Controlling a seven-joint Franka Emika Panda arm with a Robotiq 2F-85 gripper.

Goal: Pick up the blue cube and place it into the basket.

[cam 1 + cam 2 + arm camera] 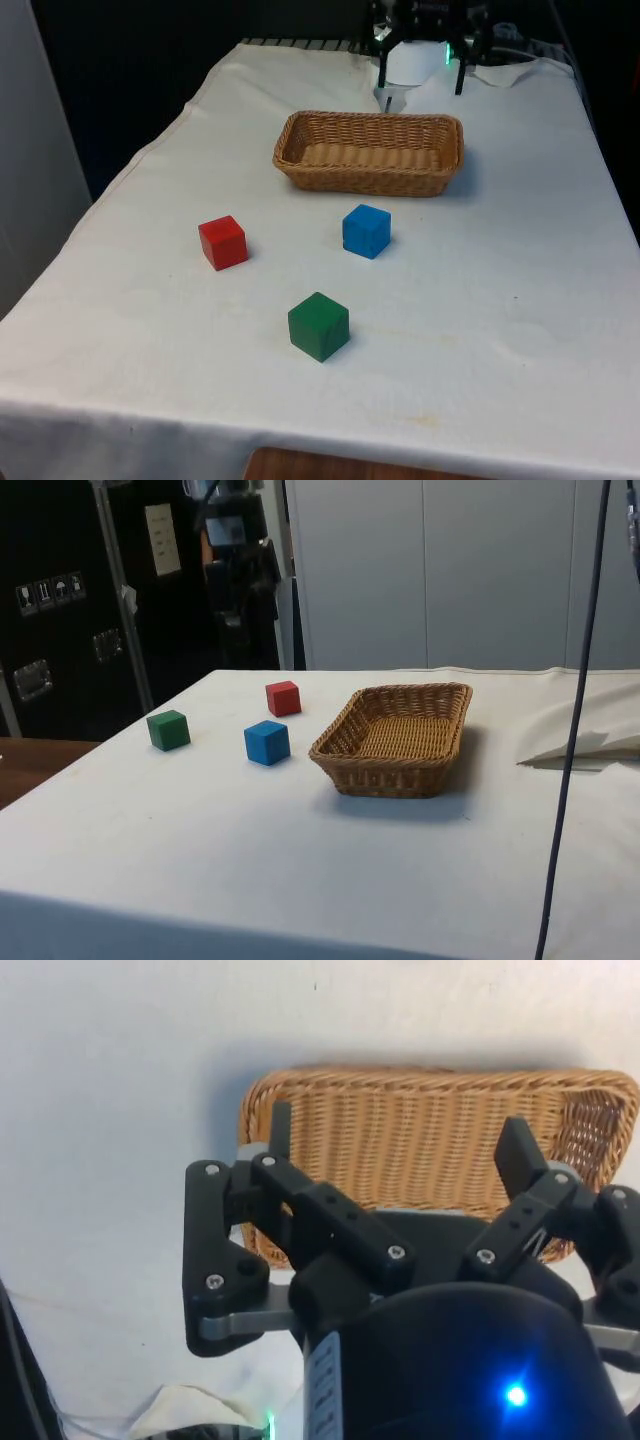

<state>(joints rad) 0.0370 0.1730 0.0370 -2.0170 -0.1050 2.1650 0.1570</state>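
The blue cube (366, 231) (267, 742) rests on the white cloth, a short way in front of the wicker basket (370, 185) (390, 775). The basket has nothing in it. My gripper (420, 72) (398, 1132) hangs high over the table's far end, beyond the basket and well away from the cube. It is open, its fingers (280, 1125) spread wide with nothing between them. In the wrist view the basket's rim (430, 1072) lies below the fingers.
A red cube (222, 242) (283, 697) sits towards the front view's left of the blue one. A green cube (319, 326) (168, 730) lies nearer the front edge. The cloth is bunched in folds (520, 70) (570, 745) at the far end.
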